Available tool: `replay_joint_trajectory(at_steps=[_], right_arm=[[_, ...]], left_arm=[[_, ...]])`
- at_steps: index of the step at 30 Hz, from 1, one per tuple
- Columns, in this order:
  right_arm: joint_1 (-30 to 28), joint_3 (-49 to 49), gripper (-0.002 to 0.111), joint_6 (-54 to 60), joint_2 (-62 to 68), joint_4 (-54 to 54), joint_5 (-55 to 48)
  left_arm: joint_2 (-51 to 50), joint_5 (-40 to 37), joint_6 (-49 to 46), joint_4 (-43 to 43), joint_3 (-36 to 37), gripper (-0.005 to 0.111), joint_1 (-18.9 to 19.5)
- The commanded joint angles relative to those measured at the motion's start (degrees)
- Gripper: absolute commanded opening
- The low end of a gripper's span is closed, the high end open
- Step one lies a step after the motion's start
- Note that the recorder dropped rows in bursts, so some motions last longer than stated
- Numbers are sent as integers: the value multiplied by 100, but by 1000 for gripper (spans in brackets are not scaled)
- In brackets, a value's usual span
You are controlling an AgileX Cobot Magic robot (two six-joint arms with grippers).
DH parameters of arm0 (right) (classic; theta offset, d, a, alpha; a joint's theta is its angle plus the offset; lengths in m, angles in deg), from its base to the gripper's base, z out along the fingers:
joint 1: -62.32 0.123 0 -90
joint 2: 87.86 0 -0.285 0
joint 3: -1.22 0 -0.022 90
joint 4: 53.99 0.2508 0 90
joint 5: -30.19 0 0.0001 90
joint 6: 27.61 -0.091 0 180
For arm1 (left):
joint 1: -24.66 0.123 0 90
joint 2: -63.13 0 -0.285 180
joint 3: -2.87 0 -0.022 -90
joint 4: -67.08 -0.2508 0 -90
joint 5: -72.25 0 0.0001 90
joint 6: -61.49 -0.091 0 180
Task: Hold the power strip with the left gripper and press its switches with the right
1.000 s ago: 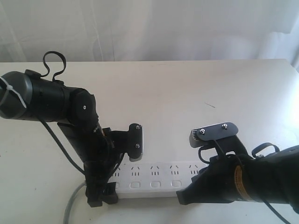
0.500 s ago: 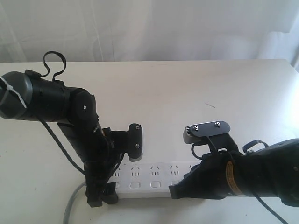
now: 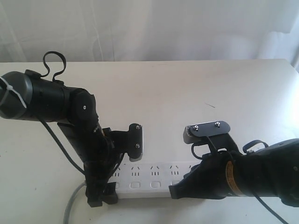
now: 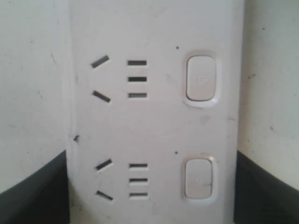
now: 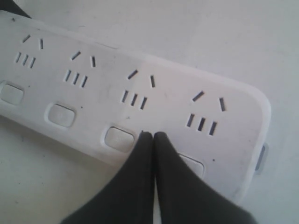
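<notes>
Aligning the switch press
Clamped by the left black end effector (image 3: 100, 193), the long white plastic power strip (image 3: 154, 177) lay at the surface's (image 3: 187, 93) near edge; the right black end effector (image 3: 174, 192), pinched closed, sat between two white square switches (image 5: 119, 138); a sidestep seemed due.

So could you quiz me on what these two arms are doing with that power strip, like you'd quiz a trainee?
1. True or false: the right gripper has its fingers spread wide.
2. Where does the left gripper clamp the power strip? A the end with the grey cord; B the middle; C the far end.
3. How many switches does the left wrist view show?
Key: 1 false; 2 A; 3 two.
</notes>
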Motion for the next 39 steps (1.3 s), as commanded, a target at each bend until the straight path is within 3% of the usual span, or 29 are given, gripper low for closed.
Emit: replay_joint_trajectory(at_steps=[1,6,15,17,19,22,23,24,34,36,39], right_arm=[[9,197,0,108,259,-103,-245],[9,164,0,317,-268,-103,-277],[9,106,0,317,-2459,-89,-517],[9,106,0,317,-2852,-89,-517],[9,106,0,305,-3202,-89,-517],[9,117,0,278,-3549,-89,-517],[9,118,0,278,-3605,-89,-517],[9,128,0,278,-3639,-89,-517],[9,979,0,83,-3197,-89,-517],[9,1066,0,75,-3091,-89,-504],[9,1076,0,75,-3054,-89,-331]], left_arm=[[-304,-834,27,147,207,0,-42],[-304,-834,27,147,207,0,-42],[-304,-733,27,9,207,4,-42],[-304,-708,70,-59,207,16,-42],[-304,-683,131,-72,207,42,-42],[-304,-436,427,-72,207,92,-42],[-304,-352,566,-111,207,103,-42],[-304,-315,663,-218,207,105,-42],[-304,-501,674,-314,207,104,-42],[-304,-480,674,-314,207,99,-42],[-304,-426,686,-314,207,75,-42]])
